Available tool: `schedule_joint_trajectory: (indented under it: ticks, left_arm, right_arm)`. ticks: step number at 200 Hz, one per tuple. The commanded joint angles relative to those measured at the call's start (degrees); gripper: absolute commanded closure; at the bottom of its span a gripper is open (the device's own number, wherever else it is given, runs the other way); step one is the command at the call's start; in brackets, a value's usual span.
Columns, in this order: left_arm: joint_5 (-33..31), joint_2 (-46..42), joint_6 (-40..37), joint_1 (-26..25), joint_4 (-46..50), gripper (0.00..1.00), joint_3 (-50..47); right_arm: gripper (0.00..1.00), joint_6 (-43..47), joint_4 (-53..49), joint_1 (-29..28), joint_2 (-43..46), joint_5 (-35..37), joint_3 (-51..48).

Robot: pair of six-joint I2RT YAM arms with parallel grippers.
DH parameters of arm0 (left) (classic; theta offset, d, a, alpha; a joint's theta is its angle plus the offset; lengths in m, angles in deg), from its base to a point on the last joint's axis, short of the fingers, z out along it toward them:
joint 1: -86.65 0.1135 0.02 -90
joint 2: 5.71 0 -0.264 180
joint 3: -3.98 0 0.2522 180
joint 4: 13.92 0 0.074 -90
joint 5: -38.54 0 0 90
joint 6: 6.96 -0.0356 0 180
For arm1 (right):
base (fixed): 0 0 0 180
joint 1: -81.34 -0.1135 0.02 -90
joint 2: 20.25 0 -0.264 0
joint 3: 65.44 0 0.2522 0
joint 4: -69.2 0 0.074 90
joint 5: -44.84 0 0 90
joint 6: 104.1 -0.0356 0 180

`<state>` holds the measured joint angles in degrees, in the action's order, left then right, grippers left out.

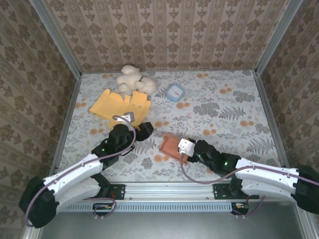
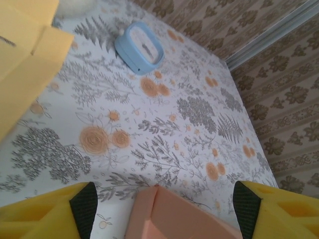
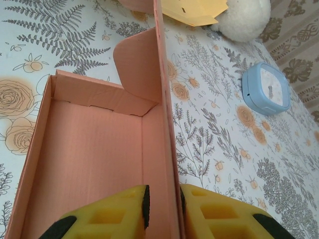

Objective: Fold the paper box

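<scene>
The pink paper box [image 3: 94, 149] is seen as a shallow open tray of corrugated card. Its long side wall stands upright, and a rounded flap rises at the far corner, just beyond a low end wall. In the top view the box [image 1: 172, 145] lies on the patterned table [image 1: 224, 114], just ahead of the right gripper [image 1: 185, 148].

The right arm is stretched low across the table towards the centre. The right gripper [image 3: 163, 199] is closed on the upright side wall. One yellow finger [image 3: 114, 214] is placed inside the tray and the other outside, so the wall is pinched between the pads.

The left arm is also extended forward, with the left gripper [image 1: 142, 130] held near the box's left side. In the left wrist view its fingers [image 2: 50, 211] are spread wide with nothing gripped. A corner of the box [image 2: 174, 214] is seen between them; whether it is touched cannot be told.

A yellow cardboard sheet [image 1: 119, 105] lies beyond the left fingers. A blue clock [image 1: 175, 92] and a white plush [image 1: 134, 79] lie farther off.
</scene>
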<state>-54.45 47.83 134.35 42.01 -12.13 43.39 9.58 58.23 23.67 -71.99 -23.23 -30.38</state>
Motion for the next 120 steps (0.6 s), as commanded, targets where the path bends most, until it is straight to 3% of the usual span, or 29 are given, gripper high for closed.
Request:
schedule_joint_trajectory:
  ticks: [1, 29, 45, 120]
  left_arm:
    - [-0.3, 4.1, 7.4, -2.3, 1.0, 0.22, 4.7]
    - [-8.6, 11.0, 10.0, -8.1, 15.1, 0.2, 15.8]
    - [-10.3, 16.0, 10.1, -10.0, 21.3, 0.2, 21.6]
    - [-13.0, 22.9, 12.7, -12.8, 19.9, 0.2, 22.2]
  right_arm:
    - [0.76, 0.2, -0.9, -0.4, 0.5, 0.5, -0.6]
    - [0.76, 0.2, -0.9, -0.4, 0.8, 0.5, -0.7]
    - [0.76, 0.2, -1.2, -0.5, 0.8, 0.6, -0.7]
    - [0.76, -0.1, -1.8, -0.7, 0.7, 0.7, -0.6]
